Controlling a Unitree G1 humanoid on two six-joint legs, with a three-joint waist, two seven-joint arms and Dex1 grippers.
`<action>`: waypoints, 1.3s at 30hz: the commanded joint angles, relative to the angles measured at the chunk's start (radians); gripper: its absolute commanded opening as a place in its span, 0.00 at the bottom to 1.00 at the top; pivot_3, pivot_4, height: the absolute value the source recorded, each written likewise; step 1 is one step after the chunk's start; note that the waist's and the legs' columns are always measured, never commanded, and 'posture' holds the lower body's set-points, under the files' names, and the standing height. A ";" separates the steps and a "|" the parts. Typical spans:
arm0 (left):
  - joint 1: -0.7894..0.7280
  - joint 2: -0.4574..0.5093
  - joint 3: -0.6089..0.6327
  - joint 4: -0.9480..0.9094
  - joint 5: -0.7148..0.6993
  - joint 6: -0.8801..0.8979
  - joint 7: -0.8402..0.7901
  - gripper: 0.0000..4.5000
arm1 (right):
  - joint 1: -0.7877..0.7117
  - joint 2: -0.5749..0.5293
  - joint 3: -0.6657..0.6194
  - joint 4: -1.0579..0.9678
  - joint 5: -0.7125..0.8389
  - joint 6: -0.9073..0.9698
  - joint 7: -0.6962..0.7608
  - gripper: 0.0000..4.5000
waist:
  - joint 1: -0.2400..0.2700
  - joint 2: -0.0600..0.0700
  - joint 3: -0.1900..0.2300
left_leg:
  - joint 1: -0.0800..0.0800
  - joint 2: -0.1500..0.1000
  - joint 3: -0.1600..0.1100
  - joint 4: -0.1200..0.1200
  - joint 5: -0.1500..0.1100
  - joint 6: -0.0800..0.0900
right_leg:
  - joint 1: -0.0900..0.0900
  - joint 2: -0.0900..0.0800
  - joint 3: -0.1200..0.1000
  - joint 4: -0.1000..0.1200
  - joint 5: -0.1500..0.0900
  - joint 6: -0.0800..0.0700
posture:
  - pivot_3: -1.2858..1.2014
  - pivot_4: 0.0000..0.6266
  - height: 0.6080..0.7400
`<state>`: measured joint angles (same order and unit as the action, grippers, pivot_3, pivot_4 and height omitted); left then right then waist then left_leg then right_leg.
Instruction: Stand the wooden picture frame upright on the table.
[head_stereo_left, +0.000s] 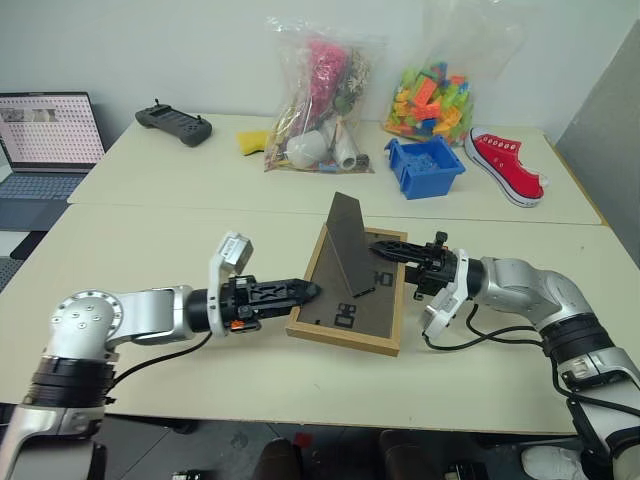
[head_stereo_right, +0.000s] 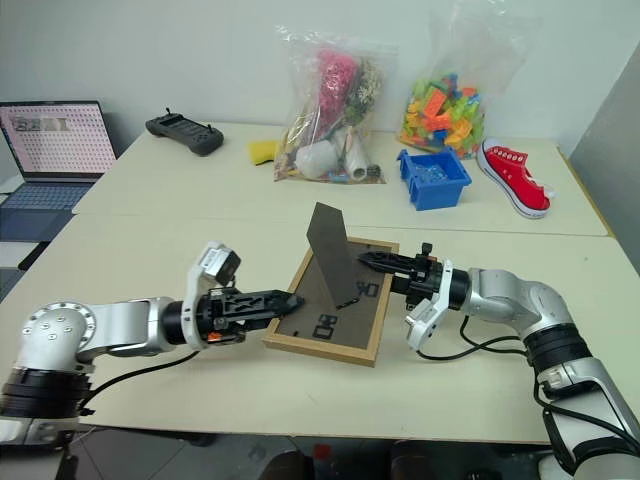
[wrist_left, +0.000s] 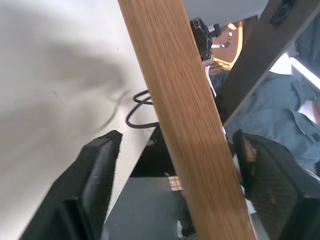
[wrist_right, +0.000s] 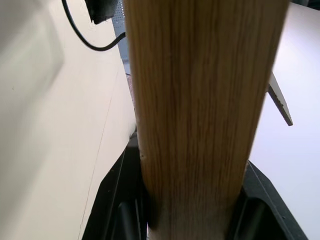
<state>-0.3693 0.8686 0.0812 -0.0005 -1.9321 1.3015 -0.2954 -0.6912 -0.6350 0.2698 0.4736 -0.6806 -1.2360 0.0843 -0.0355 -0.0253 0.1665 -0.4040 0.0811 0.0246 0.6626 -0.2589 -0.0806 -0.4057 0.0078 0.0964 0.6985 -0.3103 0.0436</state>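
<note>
The wooden picture frame (head_stereo_left: 352, 305) is face down over the near part of the table (head_stereo_left: 180, 245), dark back panel up. Its fold-out stand (head_stereo_left: 346, 240) sticks up like a fin. My left gripper (head_stereo_left: 306, 292) is at the frame's left edge and is open; in the left wrist view the light-wood edge (wrist_left: 185, 125) runs between the spread fingers (wrist_left: 95, 175) without touching them. From the right, my right gripper (head_stereo_left: 386, 250) reaches in and is shut on the frame's far right edge (wrist_right: 200, 100). The picture on its face is hidden.
On the far table section are a black controller (head_stereo_left: 173, 124), a yellow sponge (head_stereo_left: 252, 140), a clear bag of mixed items (head_stereo_left: 318, 100), a bag of coloured blocks (head_stereo_left: 435, 95), a blue bin (head_stereo_left: 425, 165) and a red shoe (head_stereo_left: 505, 165). A laptop (head_stereo_left: 45, 140) stands at the far left.
</note>
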 joint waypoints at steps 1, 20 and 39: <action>0.094 0.055 0.130 -0.098 0.017 -0.050 0.000 1.00 | -0.055 0.008 0.030 0.057 0.169 -0.012 0.043 0.30 | -0.001 0.000 0.000 | 0.000 0.000 0.000 0.000 0.000 0.000 | 0.000 0.000 0.000 0.000 0.000 0.000 | 0.52 0.24 1.00; 0.351 0.006 0.178 -0.543 0.961 -0.532 -0.071 1.00 | -0.269 0.473 -0.091 0.389 1.137 1.444 0.937 0.45 | -0.013 0.000 0.001 | 0.002 0.001 0.003 -0.002 -0.002 0.004 | 0.001 0.001 0.000 0.000 0.000 -0.001 | 0.52 0.24 1.00; 0.149 0.026 0.142 -0.309 1.107 -0.523 -0.330 1.00 | 0.073 0.217 -0.136 -0.149 0.939 1.431 0.961 0.98 | -0.006 0.000 0.001 | 0.001 0.002 0.002 -0.002 -0.003 0.005 | 0.001 0.002 -0.001 -0.001 0.000 0.000 | 0.52 0.24 1.00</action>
<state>-0.1764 0.8614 0.2128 -0.3429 -0.8426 0.7811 -0.5677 -0.6488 -0.3462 0.1779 0.5073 0.2536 0.1322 1.0462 -0.0416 -0.0251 0.1672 -0.4031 0.0826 0.0263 0.6605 -0.2617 -0.0760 -0.4051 0.0097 0.0958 0.6977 -0.3106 0.0433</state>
